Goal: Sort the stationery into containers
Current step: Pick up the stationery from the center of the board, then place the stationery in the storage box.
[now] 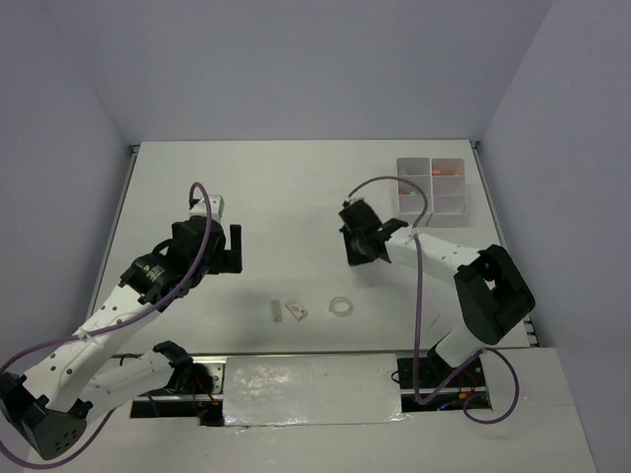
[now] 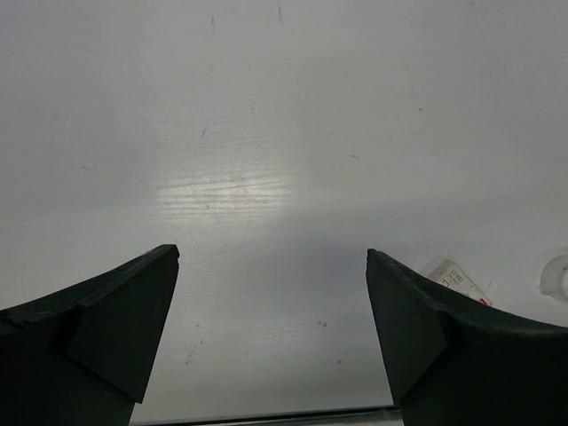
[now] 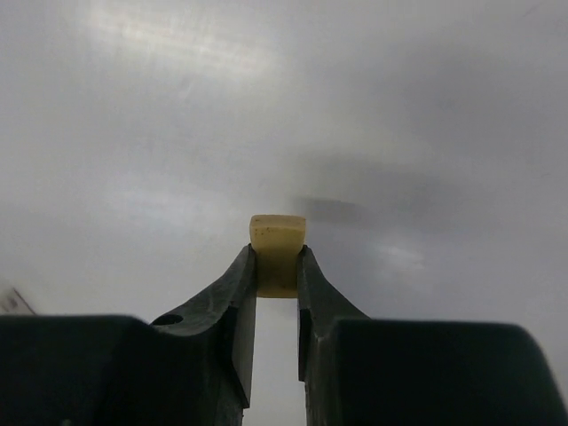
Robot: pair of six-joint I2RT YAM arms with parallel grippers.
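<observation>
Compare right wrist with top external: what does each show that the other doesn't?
Right wrist only: a small yellow eraser pinched between the right gripper's fingertips; from above, the gripper hides it. Top external only: the containers at the far right, the tape ring and two small white pieces near the front, and the open left gripper. Both: the right gripper and the white table.

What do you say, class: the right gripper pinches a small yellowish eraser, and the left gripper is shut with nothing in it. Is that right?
Not quite. The left gripper is wide open, not shut, as the left wrist view shows, and nothing is between its fingers. The rest stands: the right gripper pinches the small yellowish eraser.
</observation>
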